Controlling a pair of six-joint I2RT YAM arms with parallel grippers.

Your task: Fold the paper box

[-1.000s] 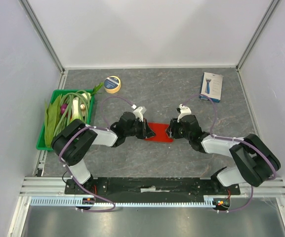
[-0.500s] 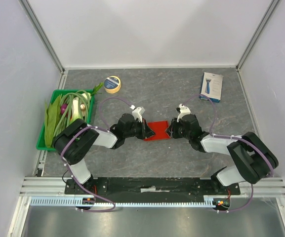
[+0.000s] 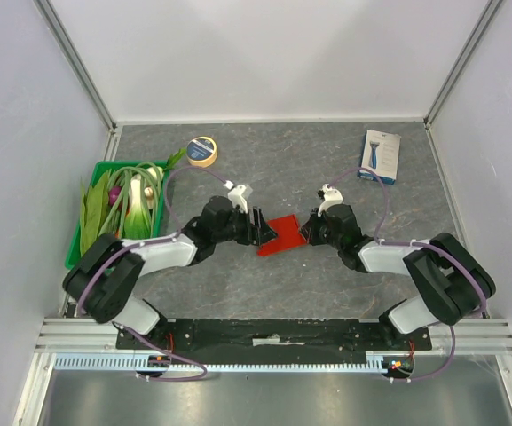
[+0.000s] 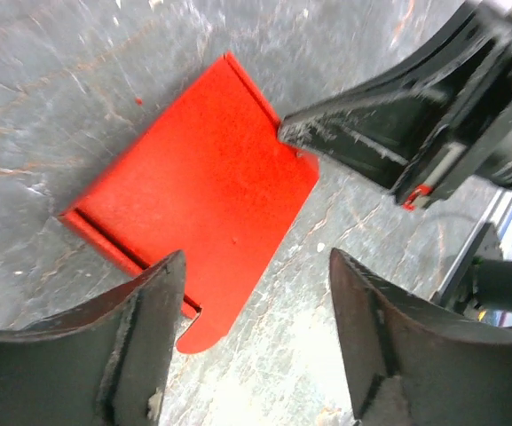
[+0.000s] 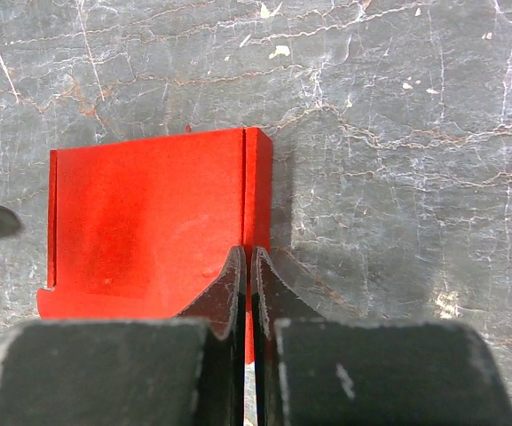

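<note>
The paper box (image 3: 282,235) is a flat red card blank lying at the middle of the table, with a raised creased strip along two opposite edges. My left gripper (image 3: 263,229) stands open just off its left side; in the left wrist view its fingers (image 4: 153,302) straddle a rounded corner tab of the paper box (image 4: 202,177) without touching it. My right gripper (image 3: 306,231) is shut on the box's right edge. In the right wrist view my right gripper (image 5: 248,256) pinches the folded strip of the paper box (image 5: 149,213).
A green tray (image 3: 72,253) of leeks sits at the left. A roll of tape (image 3: 203,151) lies behind it. A white-and-blue retail box (image 3: 380,156) is at the back right. Grey walls close in three sides.
My left gripper has let go of the box's left edge, opened wide and drawn back left. My right gripper has closed on the right edge. The box has turned slightly.
</note>
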